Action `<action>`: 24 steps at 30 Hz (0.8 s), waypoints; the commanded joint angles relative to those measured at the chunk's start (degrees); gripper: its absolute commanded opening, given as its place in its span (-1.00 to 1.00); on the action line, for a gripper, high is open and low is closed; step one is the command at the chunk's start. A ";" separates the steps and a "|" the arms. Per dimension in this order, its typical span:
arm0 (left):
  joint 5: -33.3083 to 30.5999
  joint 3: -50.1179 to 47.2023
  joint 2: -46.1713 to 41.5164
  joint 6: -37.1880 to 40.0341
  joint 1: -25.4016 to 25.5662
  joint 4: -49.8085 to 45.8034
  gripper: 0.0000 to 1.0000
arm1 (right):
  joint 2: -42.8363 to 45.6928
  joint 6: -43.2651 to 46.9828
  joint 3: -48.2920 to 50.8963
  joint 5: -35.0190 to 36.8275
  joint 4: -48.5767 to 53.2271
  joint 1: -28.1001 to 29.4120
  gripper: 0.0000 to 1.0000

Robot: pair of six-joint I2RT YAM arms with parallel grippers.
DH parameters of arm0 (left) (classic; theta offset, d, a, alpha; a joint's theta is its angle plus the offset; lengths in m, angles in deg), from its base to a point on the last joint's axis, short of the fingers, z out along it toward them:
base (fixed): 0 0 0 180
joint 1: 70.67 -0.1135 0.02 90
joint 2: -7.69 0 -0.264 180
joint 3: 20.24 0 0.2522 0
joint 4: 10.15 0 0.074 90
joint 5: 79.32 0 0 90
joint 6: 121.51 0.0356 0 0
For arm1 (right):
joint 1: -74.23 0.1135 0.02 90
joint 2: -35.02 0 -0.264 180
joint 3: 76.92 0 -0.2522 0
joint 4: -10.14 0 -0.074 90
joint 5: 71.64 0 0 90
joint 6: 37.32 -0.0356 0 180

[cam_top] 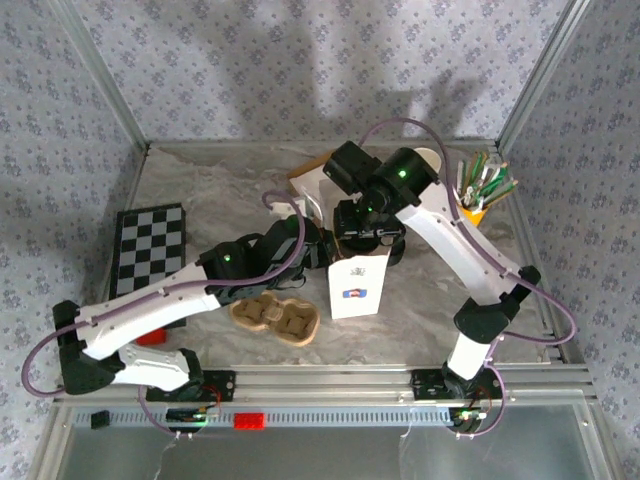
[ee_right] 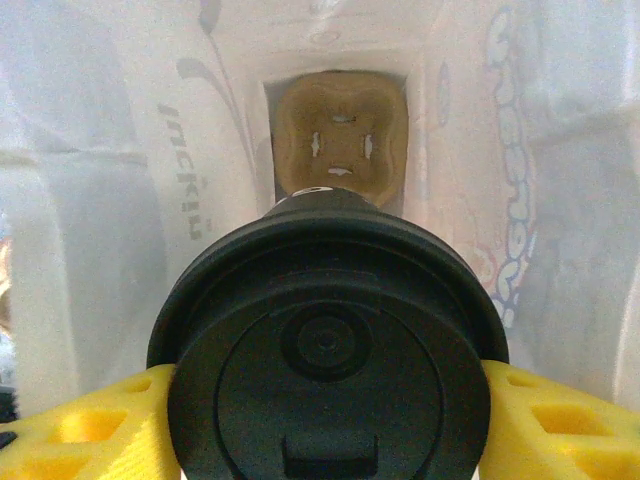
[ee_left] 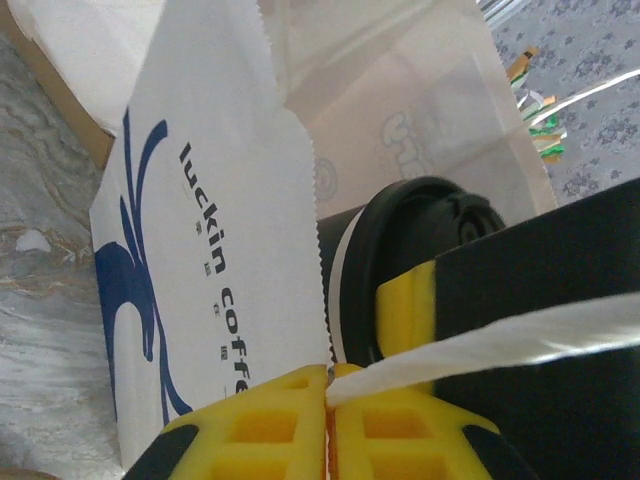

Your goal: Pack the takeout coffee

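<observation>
The marble-patterned table [cam_top: 200, 190] carried a white paper bag [cam_top: 357, 290] standing upright near its middle, with a pulp cup carrier [cam_top: 275, 318] lying just to its left. The bag's mouth faced up, and a second pulp tray [ee_right: 340, 135] lay flat at its bottom. The takeout coffee [ee_left: 400, 250] hung upright in the bag's mouth, directly above that tray and not yet resting on it. The right gripper [ee_right: 325, 395] held it, its yellow fingers [ee_right: 70, 430] spread wide on the left and right sides of the cup's black lid [ee_right: 325, 300]. The left gripper [ee_left: 326, 420] was pressed together on the bag's serrated top edge, which seemed to hold the mouth open. The cup looked light and thin-walled, so a hard squeeze would likely dent it or spring the press-fit lid. Whether it held liquid could not be told, so it was best treated as full and carried level. The lid's smooth plastic looked slippery and a poor place to grip. The stiffest hold was probably below where the fingers sat, high on the paper wall under the rolled rim. The bag itself was soft paper that would buckle if the cup's base caught on its wall
</observation>
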 commanded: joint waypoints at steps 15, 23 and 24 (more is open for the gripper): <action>0.84 -1.53 -2.67 -1.23 -0.37 3.69 -0.90 | 0.82 1.14 8.17 -3.94 11.15 -0.45 0.12; 0.65 -1.62 -2.77 -0.55 -0.37 3.78 -0.95 | 1.16 1.61 13.22 -8.82 7.01 -1.17 0.13; 0.19 -1.60 -2.99 -0.52 -0.41 3.36 -0.95 | 1.10 1.69 13.77 -9.02 6.47 -1.21 0.13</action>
